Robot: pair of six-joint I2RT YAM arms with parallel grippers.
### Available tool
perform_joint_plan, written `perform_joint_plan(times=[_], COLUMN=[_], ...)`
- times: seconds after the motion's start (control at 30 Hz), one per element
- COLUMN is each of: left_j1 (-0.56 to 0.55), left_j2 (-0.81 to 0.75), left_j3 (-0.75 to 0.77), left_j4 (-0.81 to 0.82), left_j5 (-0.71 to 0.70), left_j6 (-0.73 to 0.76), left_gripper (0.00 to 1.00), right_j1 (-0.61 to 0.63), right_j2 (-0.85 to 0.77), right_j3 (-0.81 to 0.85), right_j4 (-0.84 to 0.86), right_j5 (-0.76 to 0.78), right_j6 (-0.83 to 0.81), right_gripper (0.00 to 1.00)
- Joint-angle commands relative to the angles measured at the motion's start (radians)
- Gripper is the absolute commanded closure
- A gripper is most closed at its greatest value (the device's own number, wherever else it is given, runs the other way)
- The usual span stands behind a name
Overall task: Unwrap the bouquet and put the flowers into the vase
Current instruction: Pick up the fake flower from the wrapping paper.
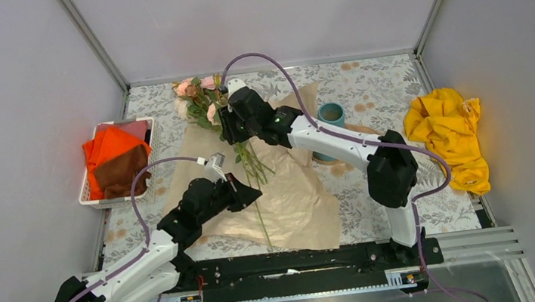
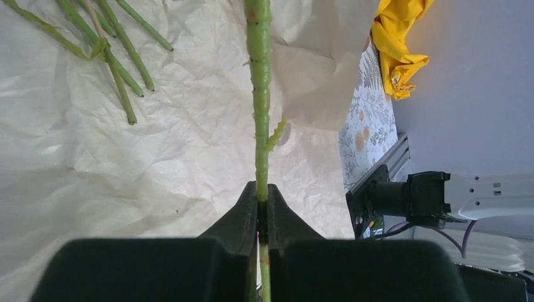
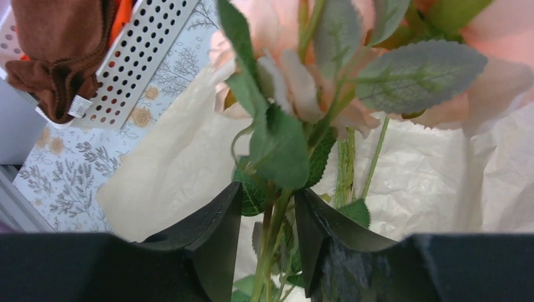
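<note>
The crinkled peach-tan kraft paper (image 1: 288,194) lies spread open and flat on the counter, reaching as far as the small teal-blue cylindrical vase (image 1: 331,115), which stands upright and empty at the sheet's far corner. The pink, peach and cream roses (image 1: 198,98) lie on the paper on the left-arm side of the vase, their heads farther from the arm bases than the vase is and their thin green stems running back toward the bases. The right gripper (image 3: 267,195) straddles several leafy stems just under the blooms; its fingers stand apart, with a visible gap on both sides of the stems, so nothing is clamped there. The left gripper (image 2: 262,189), nearer the bases than the vase, has its fingers pressed together on one long green stem (image 2: 259,94), apart from the other cut stem ends (image 2: 119,69). The chief risk, as I judge it, is the two arms pulling against each other: if the right lifts the bunch while the left pins that stem, it may kink or slip out. The right forearm passes close beside the vase and could knock it over, and tall stems may topple so short a vase.
</note>
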Motion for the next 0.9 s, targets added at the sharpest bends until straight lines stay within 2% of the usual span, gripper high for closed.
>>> perform_joint_plan(times=[0.0, 0.13, 0.33, 0.4, 0.57, 0.67, 0.77, 0.87], left_j1=[-0.024, -0.034, -0.049, -0.052, -0.057, -0.056, -0.057, -0.056], left_j2=[-0.019, -0.030, -0.022, -0.028, -0.070, -0.101, -0.133, -0.157], left_j3=[0.024, 0.017, 0.020, 0.022, 0.031, 0.057, 0.075, 0.078], left_j4=[0.064, 0.059, 0.053, 0.043, 0.005, -0.066, -0.117, -0.135], left_j5=[0.006, -0.007, -0.011, -0.017, -0.028, -0.046, -0.071, -0.080], left_j6=[0.041, 0.042, 0.045, 0.043, 0.057, 0.072, 0.077, 0.072], left_gripper=[1.00, 1.00, 1.00, 0.99, 0.88, 0.74, 0.55, 0.47], right_j1=[-0.013, -0.015, -0.015, -0.015, -0.015, -0.015, -0.015, -0.015], right_j2=[0.025, 0.016, 0.000, -0.010, -0.063, -0.120, -0.169, -0.208], right_j3=[0.038, 0.007, 0.005, 0.006, -0.022, -0.056, -0.060, -0.049], right_j4=[-0.018, -0.009, -0.021, -0.025, -0.018, -0.001, 0.009, 0.011], right_j5=[-0.024, -0.042, -0.043, -0.041, -0.052, -0.050, -0.034, -0.002], right_j6=[-0.023, -0.021, -0.030, -0.034, -0.032, -0.035, -0.067, -0.103], right_gripper=[0.59, 0.70, 1.00, 1.00, 1.00, 1.00, 1.00, 1.00])
